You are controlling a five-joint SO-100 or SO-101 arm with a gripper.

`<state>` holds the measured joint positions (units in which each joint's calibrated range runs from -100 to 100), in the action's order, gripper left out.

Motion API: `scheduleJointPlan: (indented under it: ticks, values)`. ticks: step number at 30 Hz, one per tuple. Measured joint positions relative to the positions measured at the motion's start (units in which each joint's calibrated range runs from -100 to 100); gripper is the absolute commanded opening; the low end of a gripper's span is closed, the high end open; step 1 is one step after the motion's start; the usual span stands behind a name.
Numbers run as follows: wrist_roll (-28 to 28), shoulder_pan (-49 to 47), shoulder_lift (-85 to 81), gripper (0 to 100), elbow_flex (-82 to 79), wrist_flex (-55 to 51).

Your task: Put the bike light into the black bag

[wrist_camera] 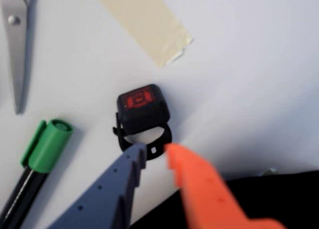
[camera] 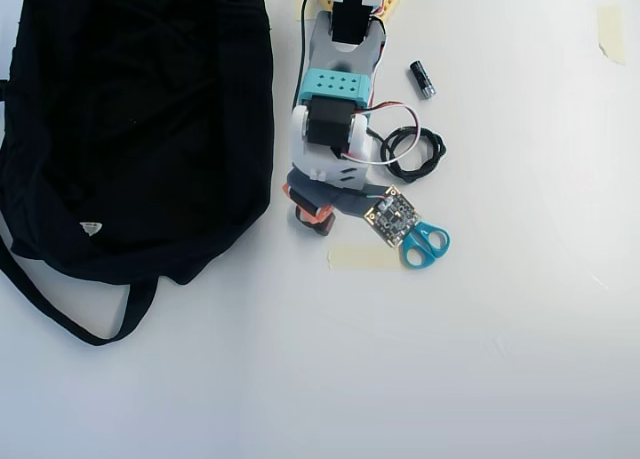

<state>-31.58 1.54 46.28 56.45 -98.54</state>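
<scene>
Fingers of the gripper point(wrist_camera: 155, 151), one blue-grey point(wrist_camera: 130, 164) and one orange point(wrist_camera: 187, 169), are standing slightly apart in the wrist view, with their tips reaching the ring strap of the bike light point(wrist_camera: 142, 111) in the picture; whether they are already touching the strap is hard to tell, and nothing is being gripped. Light is sitting on the white table point(wrist_camera: 249, 79), red lens facing up, its blocky black body just above the strap loop. Nearby, a strip of beige tape point(wrist_camera: 144, 19) is lying above the light, scissor blades point(wrist_camera: 17, 49) are pointing down along the left edge, and a green-capped marker point(wrist_camera: 42, 154) is lying at the lower left. Dark fabric of the bag point(wrist_camera: 279, 199) is filling the lower right corner of that view. In the overhead view, the arm point(camera: 335, 109) is reaching down from the top edge, covering the light, with the orange finger showing just beside the bag point(camera: 140, 119), which is spreading over the upper left with its strap point(camera: 70, 319) trailing below. Teal scissor handles point(camera: 425, 244), a coiled cable point(camera: 415, 154) and a small black cylinder point(camera: 423, 79) are lying to the right of the arm.
</scene>
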Motion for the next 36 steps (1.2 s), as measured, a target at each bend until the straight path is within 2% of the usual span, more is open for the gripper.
scheduleJointPlan:
  ticks: [5, 36]
  values:
    - [-0.8, 0.0, 0.0, 30, 0.0, 0.0]
    - [-2.7, 1.0, 6.4, 30, 0.0, 0.0]
